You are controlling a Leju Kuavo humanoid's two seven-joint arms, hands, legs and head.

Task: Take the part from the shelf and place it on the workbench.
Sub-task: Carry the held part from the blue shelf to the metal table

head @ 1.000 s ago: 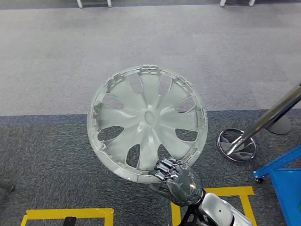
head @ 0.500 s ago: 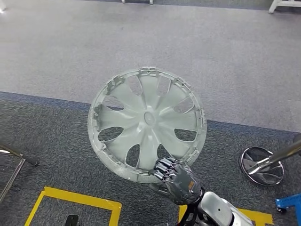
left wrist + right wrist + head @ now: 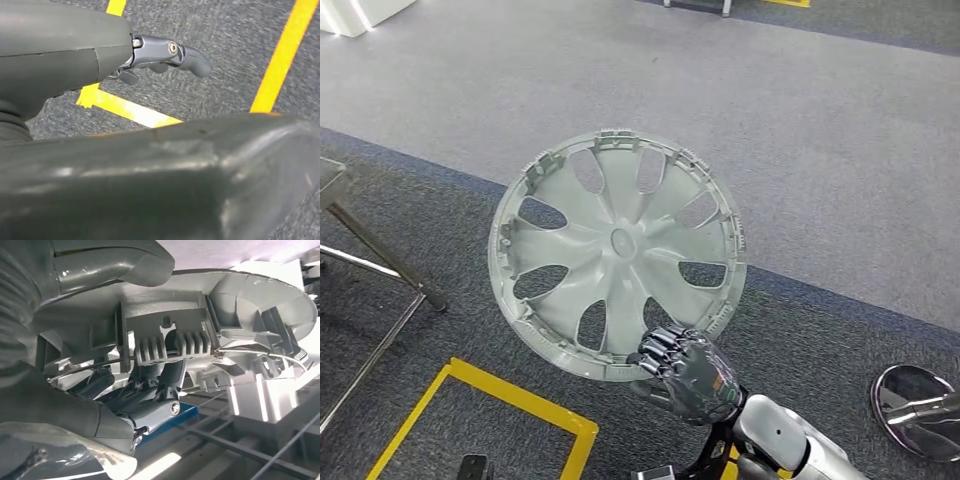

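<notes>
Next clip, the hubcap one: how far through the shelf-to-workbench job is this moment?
Pickup looks done: the right hand grips the grey hubcap by its near rim, holding it roughly flat above carpeted floor. Carrying is in hand. Placement is left; no workbench surface lies beneath the part. The left hand hangs over yellow floor tape, holding nothing.

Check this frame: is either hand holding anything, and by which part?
The right hand grips the grey wheel cover by its near rim edge. The left hand holds nothing.
</notes>
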